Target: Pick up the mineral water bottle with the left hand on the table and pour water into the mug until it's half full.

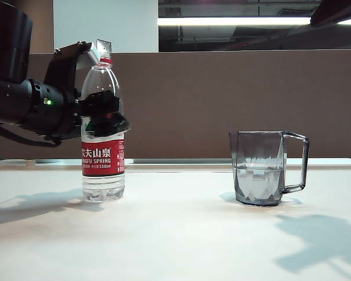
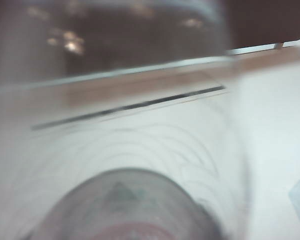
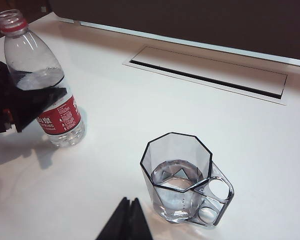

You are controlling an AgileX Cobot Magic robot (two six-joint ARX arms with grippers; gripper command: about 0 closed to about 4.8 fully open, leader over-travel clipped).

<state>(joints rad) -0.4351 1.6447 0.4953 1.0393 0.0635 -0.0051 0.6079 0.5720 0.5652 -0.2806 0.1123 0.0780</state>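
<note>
The mineral water bottle (image 1: 103, 167) stands upright on the white table (image 1: 175, 240) at the left, capless, with water in its lower part. My left gripper (image 1: 108, 116) reaches in level from the left with its black fingers on either side of the bottle just above the red label. Whether they press on it does not show. The bottle (image 2: 120, 150) fills the left wrist view, with no fingers showing there. The smoky-grey mug (image 1: 263, 170) stands to the right, about half full of water. My right gripper (image 3: 130, 200) hovers shut above the table near the mug (image 3: 177, 175).
A brown partition (image 1: 222, 99) runs along the table's far edge. A long cable slot with a flat cover (image 3: 210, 72) is set into the table behind the mug. Arm shadows lie on the table at the left and right front.
</note>
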